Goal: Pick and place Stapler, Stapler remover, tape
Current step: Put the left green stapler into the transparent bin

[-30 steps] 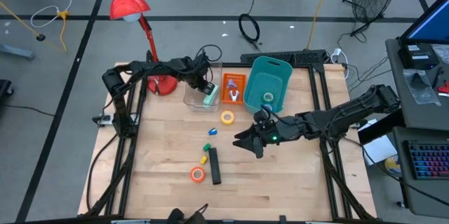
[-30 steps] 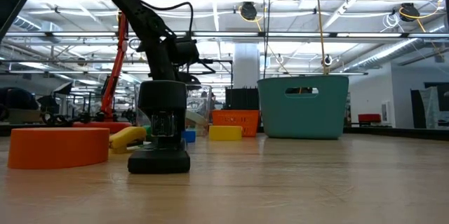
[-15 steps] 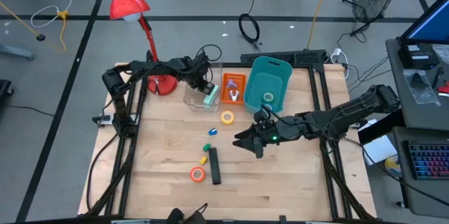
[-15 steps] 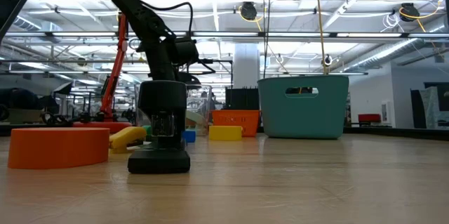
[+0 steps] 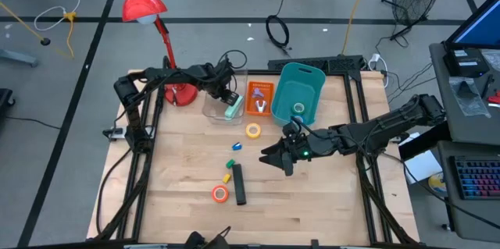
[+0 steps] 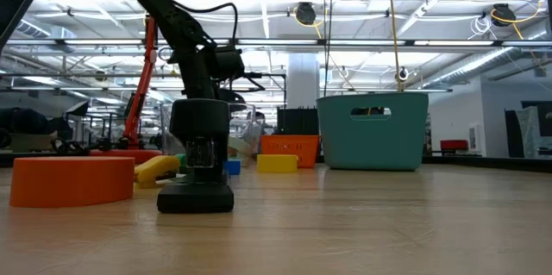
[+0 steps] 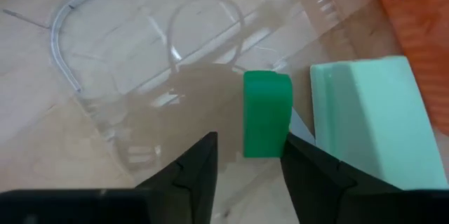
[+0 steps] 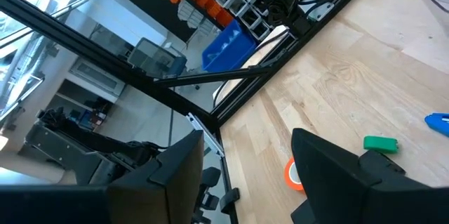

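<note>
The black stapler [image 5: 239,184] lies on the wood near the orange tape roll [image 5: 220,193]. The yellow tape roll [image 5: 253,130] lies flat mid-table. A pale ring [image 5: 299,108] sits in the teal bin [image 5: 291,85]. The stapler remover [image 5: 262,105] lies in the orange tray [image 5: 251,97]. My left gripper [image 7: 249,155] is open inside the clear container [image 5: 212,109], its fingers either side of a green piece [image 7: 266,115] next to a mint-green block [image 7: 372,122]. My right gripper [image 5: 273,158] hovers open over mid-table. My left gripper has one finger [image 7: 303,164] at the green piece's lower corner [image 7: 280,147]; I cannot tell whether it touches. The piece stands on the clear container's floor.
Small yellow [image 5: 227,177], green [image 5: 231,163] and blue [image 5: 236,146] blocks lie between the yellow roll and the stapler. A red desk lamp [image 5: 181,93] stands at the far left corner. Bare wood lies along the near edge and the left side.
</note>
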